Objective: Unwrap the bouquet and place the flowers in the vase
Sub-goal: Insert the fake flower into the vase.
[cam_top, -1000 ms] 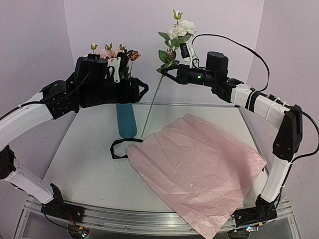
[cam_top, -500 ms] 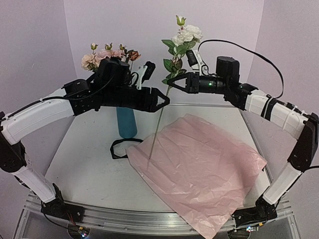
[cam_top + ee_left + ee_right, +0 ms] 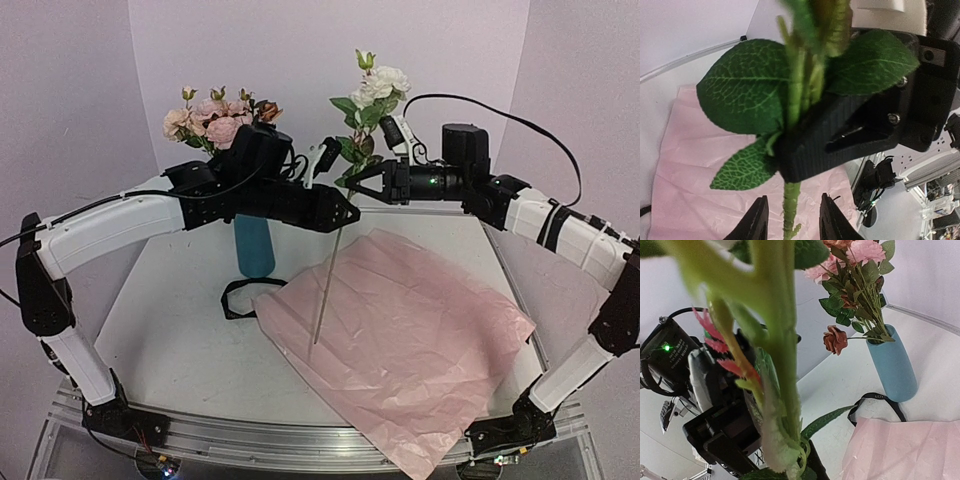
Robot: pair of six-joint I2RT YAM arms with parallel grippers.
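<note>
I see my right jaws pinching the cream flower's stem (image 3: 326, 290), my left jaws spread either side of it.

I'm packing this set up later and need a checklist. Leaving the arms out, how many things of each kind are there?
Teal vase: 1
Bunch of roses standing in it: 1 (single stems too tangled to count)
Cream rose stem held in the air: 1
Pink paper sheet: 1
Black ribbon: 1
Total: 5
</note>
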